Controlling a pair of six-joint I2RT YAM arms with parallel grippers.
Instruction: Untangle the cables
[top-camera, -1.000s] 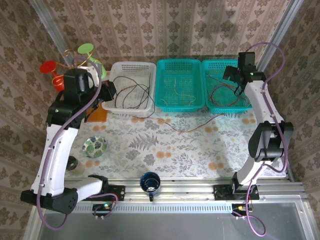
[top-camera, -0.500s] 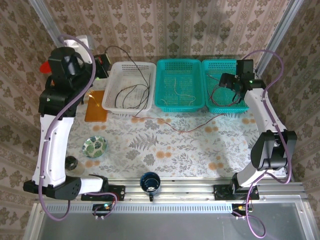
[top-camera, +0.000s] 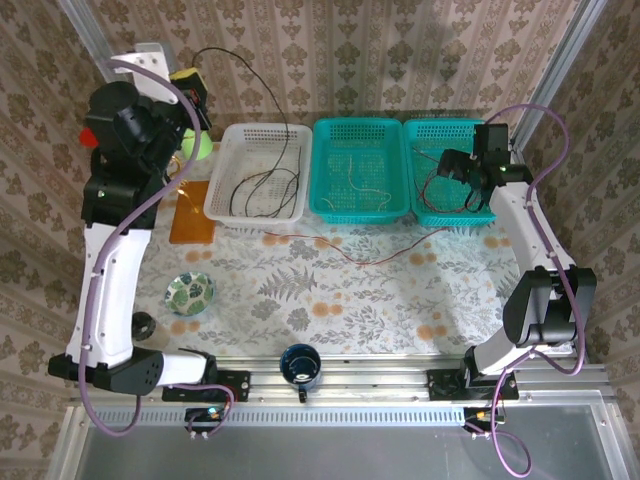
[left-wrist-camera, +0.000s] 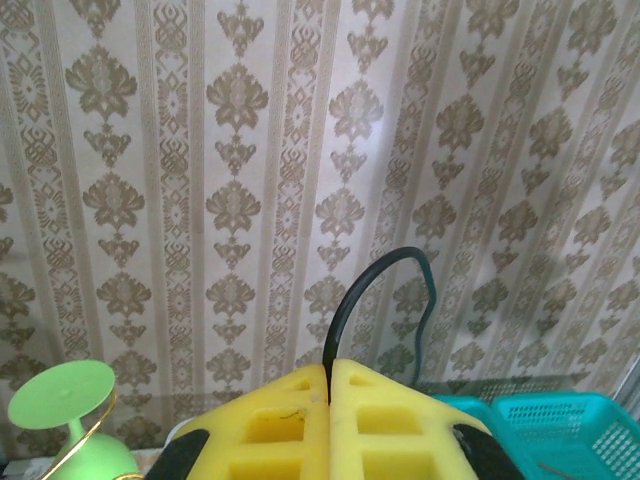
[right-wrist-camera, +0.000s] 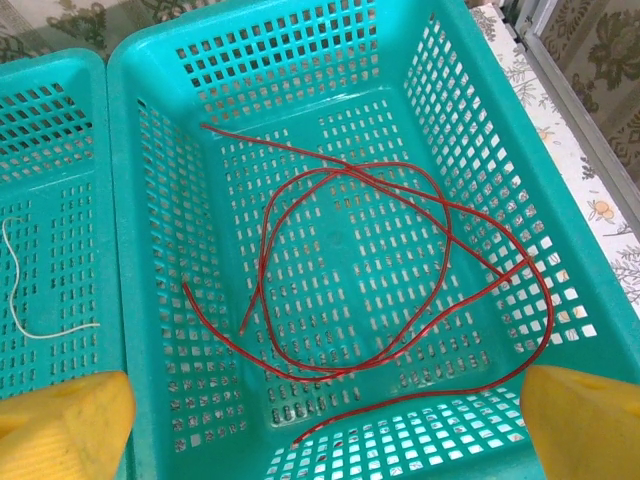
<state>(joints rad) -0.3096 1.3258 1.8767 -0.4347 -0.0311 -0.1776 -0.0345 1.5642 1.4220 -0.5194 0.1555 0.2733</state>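
Black cable (left-wrist-camera: 338, 315) was pinched in shut L fingers (left-wrist-camera: 285, 415), held high up-left of white basket (top-camera: 262, 128), prob. to pull it free. R fingers (right-wrist-camera: 60, 425) were held open over red cable (right-wrist-camera: 345, 172), two baskets right.

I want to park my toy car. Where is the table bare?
Bare: the flowery table between the red cable and the mug, and rightwards to the right arm's base. Crowded: the back row of baskets, and the left side with the orange board and green dish.
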